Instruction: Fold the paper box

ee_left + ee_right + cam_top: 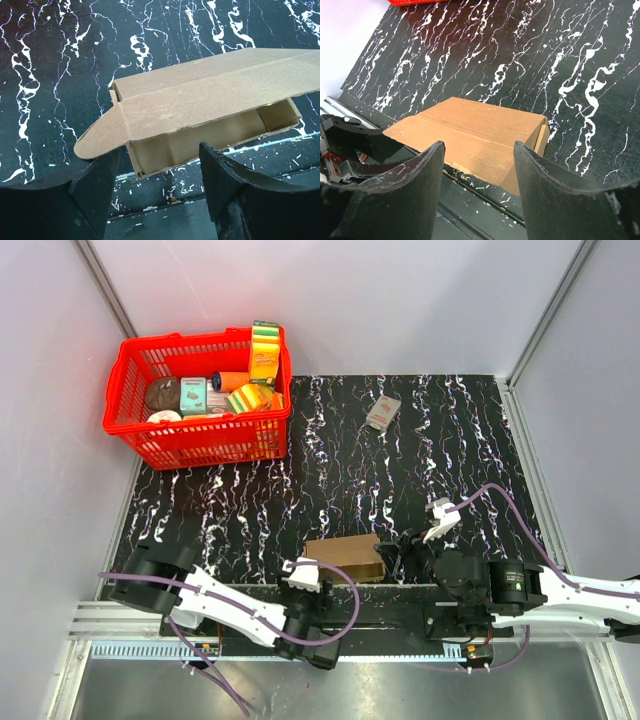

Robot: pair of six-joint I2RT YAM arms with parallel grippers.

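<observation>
Left tool point(159, 152) gaped wide, its dark fingers point(100, 185) just short of the paper box point(200, 110) (not clamped on it). Right tool point(479, 146) was spread too, holding nothing. That box lay at the desk's point(400, 470) near edge between both arms, its lid loose over an open side and one rounded tab sticking out.

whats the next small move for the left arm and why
Probably ease the left gripper forward and press the lid down to close the paper box. The lid stands lifted above the open front, its rounded side flap sticks out untucked, and the gripper is open, holding nothing.
</observation>
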